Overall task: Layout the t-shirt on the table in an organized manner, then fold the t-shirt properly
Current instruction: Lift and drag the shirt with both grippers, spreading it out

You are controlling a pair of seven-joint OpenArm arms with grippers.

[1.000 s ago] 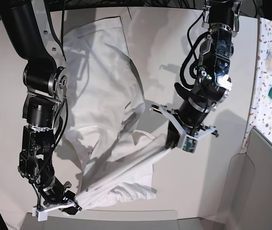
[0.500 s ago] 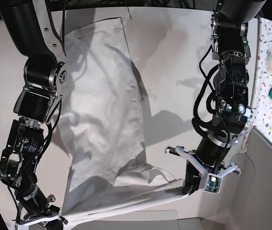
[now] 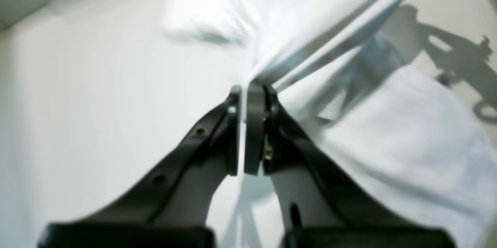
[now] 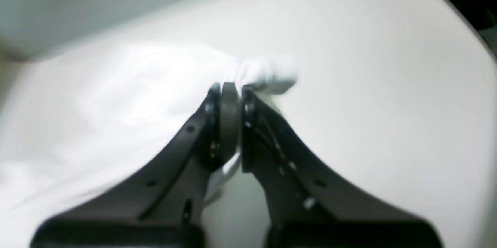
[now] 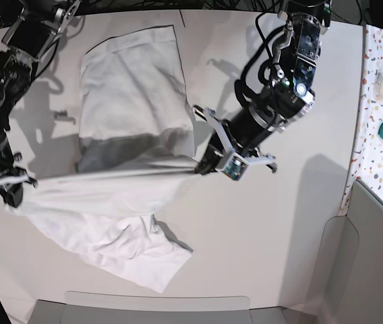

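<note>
Table [image 5: 292, 223] bears one t-shirt [image 5: 131, 101], two grippers clamping it

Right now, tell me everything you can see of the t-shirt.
The t-shirt is plain white, soft, wrinkled cloth with no print. Its far part lies flat on the table; a taut band is stretched between both arms, casting a shadow beneath. The left gripper is shut on one end, the right gripper on the other. Below the band, loose cloth lies rumpled toward the near edge. Both wrist views show bunched fabric pinched at the closed fingertips.
</note>
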